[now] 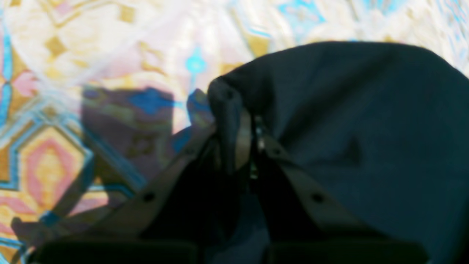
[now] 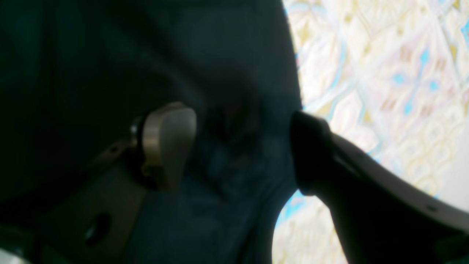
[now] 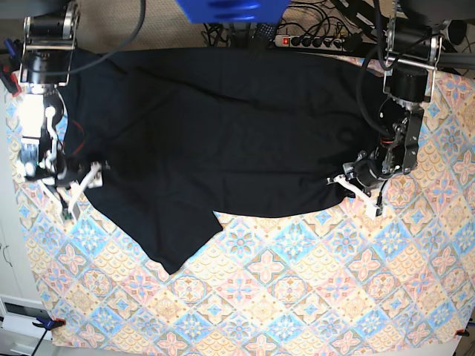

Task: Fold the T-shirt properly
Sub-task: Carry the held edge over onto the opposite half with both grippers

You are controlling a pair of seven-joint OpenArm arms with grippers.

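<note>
The black T-shirt lies spread across the far half of the table, with one sleeve or corner reaching toward the front at the left. At the right of the base view, my left gripper is at the shirt's lower right corner. In the left wrist view the left gripper is shut on a bunched fold of the T-shirt. My right gripper is at the shirt's left edge. The right wrist view shows the right gripper open, its fingers wide apart with the T-shirt cloth between them.
A patterned tablecloth covers the table. A power strip and cables lie at the back edge beside a blue object. Small clamps sit at the front corners.
</note>
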